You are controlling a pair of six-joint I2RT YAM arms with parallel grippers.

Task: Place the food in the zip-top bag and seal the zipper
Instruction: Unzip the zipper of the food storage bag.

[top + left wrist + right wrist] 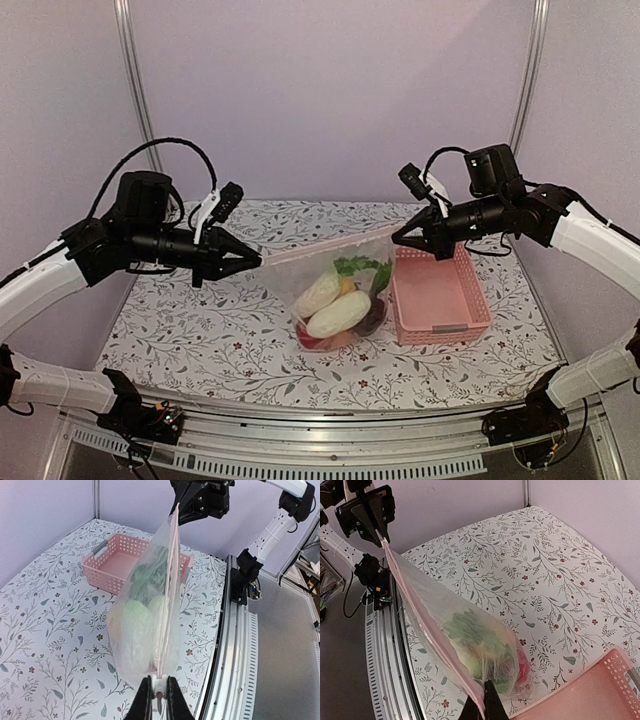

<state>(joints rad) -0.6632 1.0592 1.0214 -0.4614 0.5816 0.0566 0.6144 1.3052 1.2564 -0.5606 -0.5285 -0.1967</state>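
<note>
Top external view shows me stretching the zip-top bag between my two arms over the middle of the table, a little toward the right edge. My left gripper is pinched closed on the bag's left top corner. My right gripper is clamped on the opposite top corner, and sits about as high but closer to the far edge. The zipper runs taut between the two grips, slanting toward the far edge from left to right. In my left wrist view it reads as one straight pinkish line going from my fingertips up to the other gripper, and I see no gap along it. My right wrist view gives the same single line. The food is inside, sagging into the lower part of the bag: white oblong pieces lie across the middle, a green leafy piece sits above them, a red piece is at the bottom left, and a dark purple piece is at the bottom right. I cannot tell whether the bag's bottom rests on the tabletop or hangs just above it. The pink basket stands just beside the bag on its right, near the right edge, and I cannot tell whether the two touch.
</note>
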